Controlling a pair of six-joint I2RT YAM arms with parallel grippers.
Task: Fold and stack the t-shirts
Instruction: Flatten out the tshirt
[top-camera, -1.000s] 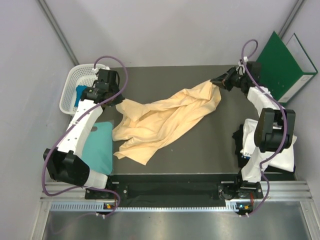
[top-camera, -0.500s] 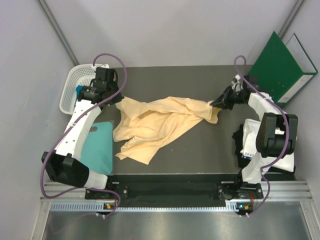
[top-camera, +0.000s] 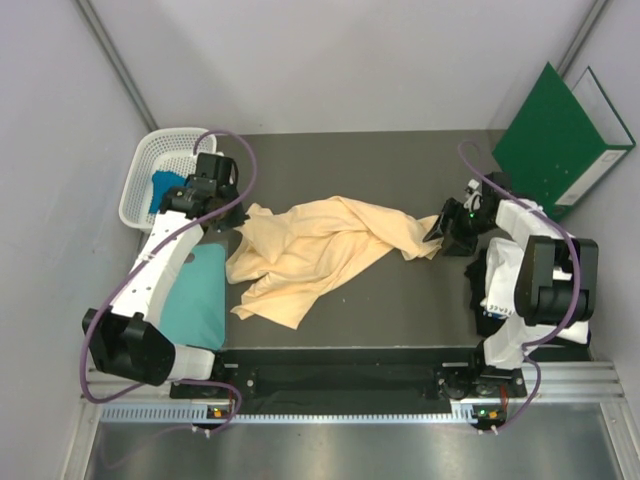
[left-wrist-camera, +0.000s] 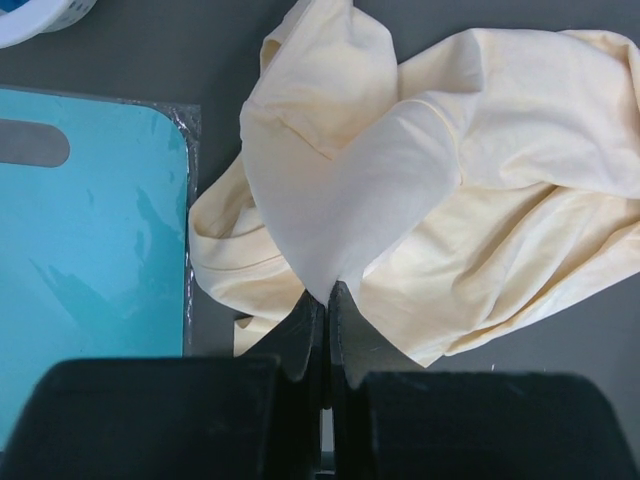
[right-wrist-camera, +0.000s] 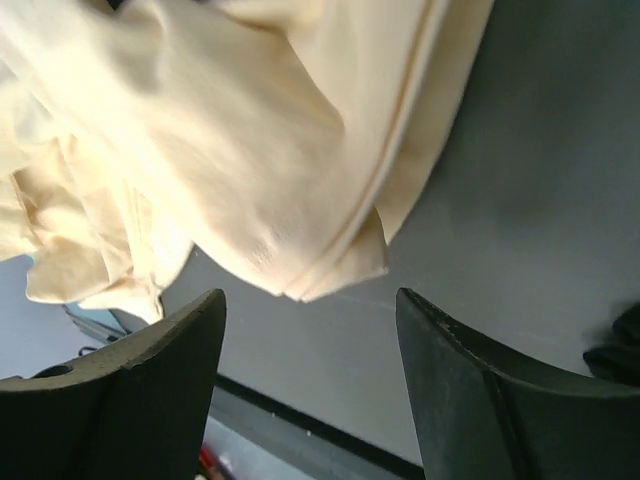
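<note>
Clamping our left gripper (left-wrist-camera: 325, 300) on the crumpled peach-yellow cloth t-shirt (top-camera: 320, 242) anchors it for spreading, we judge; our right gripper (right-wrist-camera: 312, 310) gapes, empty.

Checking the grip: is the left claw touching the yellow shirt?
Touching. Left wrist view shows the left claw shut, pinching the shirt.

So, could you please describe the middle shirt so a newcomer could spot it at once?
Start at the dark table. Crumpled across its middle lies the pale yellow t-shirt, the only loose, spread-out cloth there; the turquoise board beside it is flat.
</note>
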